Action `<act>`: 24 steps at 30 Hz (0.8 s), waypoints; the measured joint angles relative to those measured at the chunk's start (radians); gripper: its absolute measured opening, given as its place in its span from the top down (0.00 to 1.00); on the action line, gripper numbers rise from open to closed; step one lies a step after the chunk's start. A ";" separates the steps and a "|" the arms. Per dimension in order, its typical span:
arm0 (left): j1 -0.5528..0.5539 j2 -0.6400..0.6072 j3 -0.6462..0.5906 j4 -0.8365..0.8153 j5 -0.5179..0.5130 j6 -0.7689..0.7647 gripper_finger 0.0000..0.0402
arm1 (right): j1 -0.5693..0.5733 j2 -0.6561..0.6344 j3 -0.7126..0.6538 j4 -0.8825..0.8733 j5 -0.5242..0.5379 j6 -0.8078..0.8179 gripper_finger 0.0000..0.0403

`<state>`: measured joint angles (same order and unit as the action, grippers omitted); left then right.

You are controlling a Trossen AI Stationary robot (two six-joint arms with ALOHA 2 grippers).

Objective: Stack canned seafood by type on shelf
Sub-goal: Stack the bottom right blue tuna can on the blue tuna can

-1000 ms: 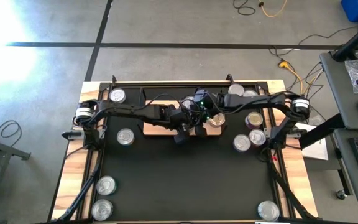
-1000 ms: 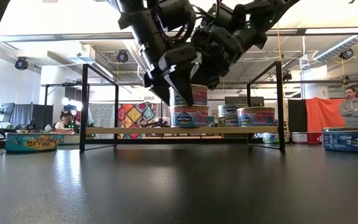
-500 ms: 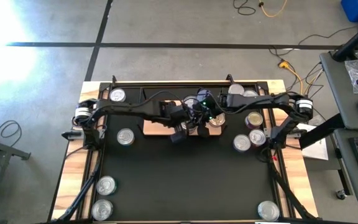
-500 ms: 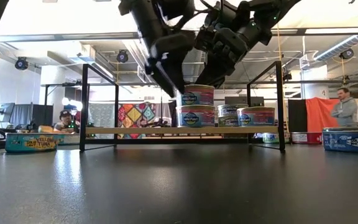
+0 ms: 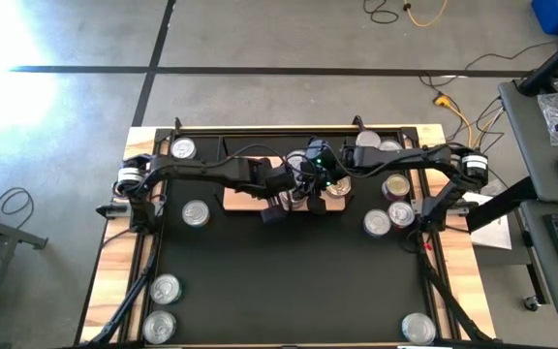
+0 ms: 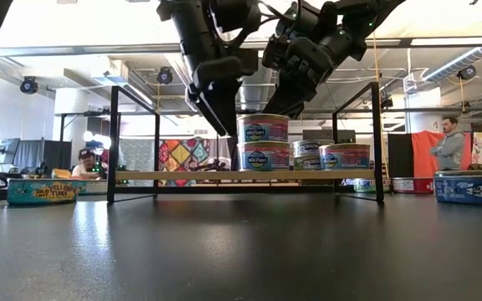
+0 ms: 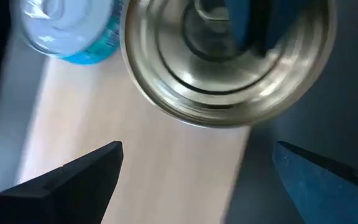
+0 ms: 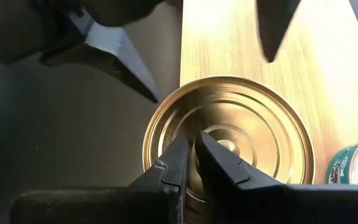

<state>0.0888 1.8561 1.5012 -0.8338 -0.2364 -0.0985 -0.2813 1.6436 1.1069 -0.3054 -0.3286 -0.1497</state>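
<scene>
On the light-wood shelf (image 5: 243,200) (image 6: 182,176) two tins of canned seafood are stacked: a gold-topped upper can (image 6: 264,128) on a lower can (image 6: 264,156). Two more cans (image 6: 344,156) stand to their right on the board. My left gripper (image 6: 223,124) (image 7: 197,180) hangs open just left of and above the stack, its fingers clear of the upper can (image 7: 229,56). My right gripper (image 8: 194,140) (image 6: 284,109) is shut, its tips over the upper can's lid. My right gripper's shut fingertips (image 8: 185,155) meet the upper can's gold lid (image 8: 229,134) near its middle, slanting down from the table's right. In the low view the tips reach down to the lid's right rim (image 6: 283,116). The can sits upright on the lower can.
Loose cans stand on the black mat at left (image 5: 195,213), near left (image 5: 166,288), near right (image 5: 418,328) and right (image 5: 377,223), others at the far edge (image 5: 183,148). The shelf's black frame ends (image 6: 113,142) (image 6: 378,138) rise beside the stack. People (image 6: 450,142) show in the room behind.
My left gripper has risen and drawn back toward the table's left, off the upper can, rolling as it went; its fingers stood on either side of that can a second ago. The can stays upright on the lower one. My right gripper has kept still.
</scene>
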 joint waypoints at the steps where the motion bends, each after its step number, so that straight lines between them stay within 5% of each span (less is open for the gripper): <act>1: -0.006 0.000 -0.009 0.017 -0.025 0.008 0.01 | 0.000 0.000 0.000 0.000 0.000 0.000 0.92; 9: -0.044 -0.006 -0.080 0.132 -0.017 -0.041 0.01 | 0.000 0.000 0.000 0.000 0.000 0.001 0.92; 24: -0.207 -0.128 -0.077 0.000 -0.166 -0.277 0.01 | 0.000 -0.018 -0.001 -0.029 0.050 -0.051 0.92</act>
<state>-0.1183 1.7284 1.4242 -0.8340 -0.4025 -0.3758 -0.2813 1.6253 1.1057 -0.3343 -0.2787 -0.2007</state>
